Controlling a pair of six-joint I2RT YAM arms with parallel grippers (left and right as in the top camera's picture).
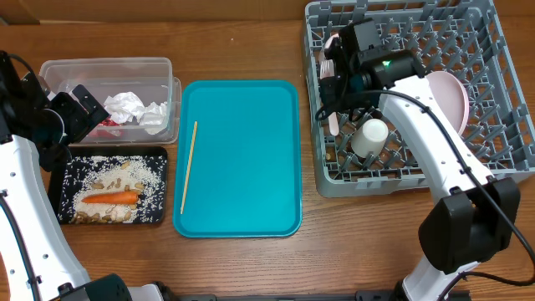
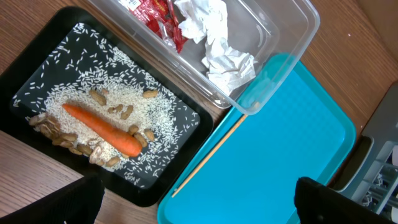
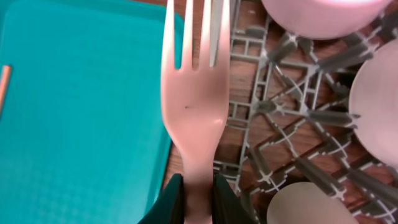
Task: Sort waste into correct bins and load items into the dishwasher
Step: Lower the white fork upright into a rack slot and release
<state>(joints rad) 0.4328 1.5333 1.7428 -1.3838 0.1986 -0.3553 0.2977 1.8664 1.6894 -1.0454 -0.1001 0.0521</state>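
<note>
My right gripper (image 3: 195,190) is shut on a pink plastic fork (image 3: 196,93), held over the left edge of the grey dishwasher rack (image 1: 493,180). The fork's handle shows in the overhead view (image 1: 333,117). The rack holds a pink bowl (image 1: 451,96) and a white cup (image 1: 370,138). A wooden chopstick (image 1: 189,165) lies on the left side of the teal tray (image 1: 251,192). My left gripper (image 2: 196,199) is open and empty, above the black tray's far edge. The clear bin (image 1: 58,71) holds crumpled white paper (image 1: 138,109) and a red wrapper (image 2: 155,15).
A black tray (image 1: 159,159) left of the teal tray holds rice, peanuts and a carrot (image 1: 110,198). The table is wooden. The clear bin sits behind the black tray.
</note>
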